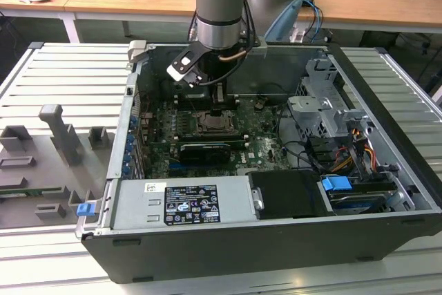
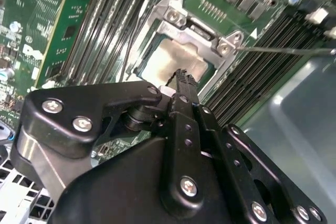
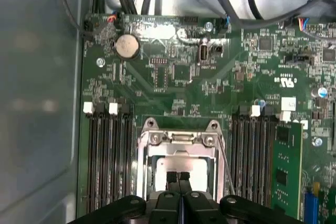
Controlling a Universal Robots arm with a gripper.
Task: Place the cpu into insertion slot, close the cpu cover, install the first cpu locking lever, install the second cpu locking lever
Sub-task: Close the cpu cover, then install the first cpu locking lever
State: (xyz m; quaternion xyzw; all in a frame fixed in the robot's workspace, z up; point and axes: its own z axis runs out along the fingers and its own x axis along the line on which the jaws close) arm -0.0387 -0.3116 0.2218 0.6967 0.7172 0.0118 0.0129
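The insertion slot (image 1: 217, 124) sits mid-board inside the open computer case. In both wrist views the cpu (image 3: 198, 169) (image 2: 170, 59) lies in it, its pale face showing through the window of the silver cpu cover (image 3: 178, 139) (image 2: 202, 32), which lies down over the socket. A thin wire lever (image 3: 227, 167) (image 2: 283, 50) runs along one side of the socket. My gripper (image 3: 178, 176) (image 1: 219, 105) hangs just above the cpu face. Its two black fingertips (image 2: 184, 77) are pressed together with nothing between them.
Black memory slots (image 3: 107, 156) flank the socket on both sides, and a green card (image 3: 286, 169) stands beyond one bank. A coin battery (image 3: 126, 46) and cables lie further along the board. The drive cage (image 1: 324, 105) and power supply (image 1: 183, 202) crowd the case.
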